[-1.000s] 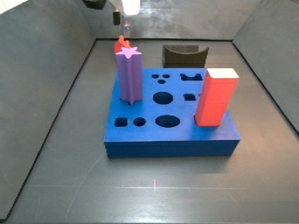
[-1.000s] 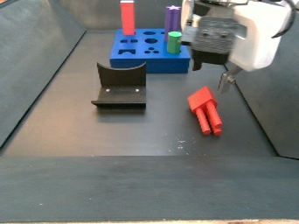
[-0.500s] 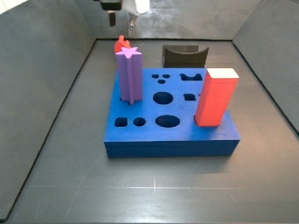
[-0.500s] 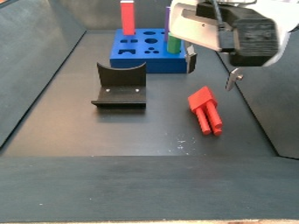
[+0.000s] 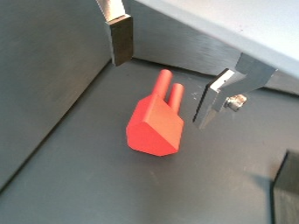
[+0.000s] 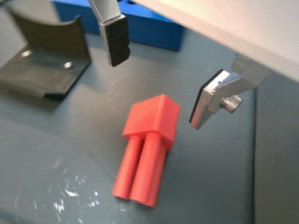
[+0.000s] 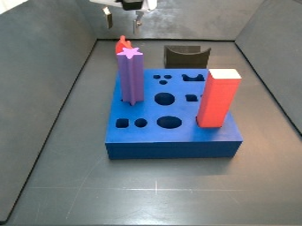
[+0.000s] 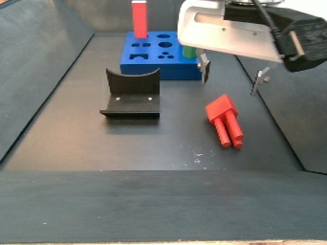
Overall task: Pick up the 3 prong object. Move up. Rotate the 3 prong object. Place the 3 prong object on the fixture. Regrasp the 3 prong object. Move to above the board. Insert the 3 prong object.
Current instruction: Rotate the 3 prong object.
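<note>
No writing shows; the gripper [image 6: 163, 80] hangs with fingers [image 6: 114, 41] spread and empty above the red 3 prong object [image 6: 149, 149] lying on the floor [image 6: 70, 166].

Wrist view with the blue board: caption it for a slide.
Open gripper hovers above the red 3 prong object lying on the floor.

A dark grey floor [image 7: 165, 190] lies matte under soft, even light, with a faint pale sheen toward 6 o'clock in a side view. Grey walls [image 7: 41, 62] slope up from it at 9 and 3 o'clock, and a back wall [image 7: 195, 18] closes the pen at 12 o'clock. A thin seam [image 7: 56, 132] marks where floor meets wall. White specks [image 8: 198, 158] and pale scuffs [image 6: 70, 185] mar the floor.
</note>
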### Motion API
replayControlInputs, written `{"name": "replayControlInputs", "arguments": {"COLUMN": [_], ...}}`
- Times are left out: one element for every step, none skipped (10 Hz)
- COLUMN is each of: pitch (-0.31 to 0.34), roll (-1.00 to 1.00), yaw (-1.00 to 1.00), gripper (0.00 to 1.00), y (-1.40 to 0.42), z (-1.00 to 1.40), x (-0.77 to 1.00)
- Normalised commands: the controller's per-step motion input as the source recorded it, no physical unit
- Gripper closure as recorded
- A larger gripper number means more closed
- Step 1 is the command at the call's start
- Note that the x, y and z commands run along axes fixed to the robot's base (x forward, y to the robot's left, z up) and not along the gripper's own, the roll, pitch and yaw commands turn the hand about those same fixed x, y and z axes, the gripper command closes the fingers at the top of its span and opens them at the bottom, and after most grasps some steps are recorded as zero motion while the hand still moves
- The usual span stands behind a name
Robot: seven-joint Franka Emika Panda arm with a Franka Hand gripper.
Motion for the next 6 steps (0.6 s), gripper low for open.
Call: {"name": "replayControlInputs", "arguments": {"pitch": [-0.038, -0.044, -0.058, -0.060, -0.059, -0.059], "roll": [0.01, 0.01, 0.02, 0.02, 0.02, 0.02], "yaw": [1.00, 1.00, 1.00, 0.88, 0.54, 0.35], "gripper": [0.00, 0.00, 0.00, 0.00, 0.00, 0.00], "y": [0.00, 0.00, 0.00, 0.00, 0.00, 0.00], "z": [-0.03, -0.04, -0.04, -0.04, -0.04, -0.04], "x": [0.04, 0.04, 0.04, 0.04, 0.04, 0.04]}}
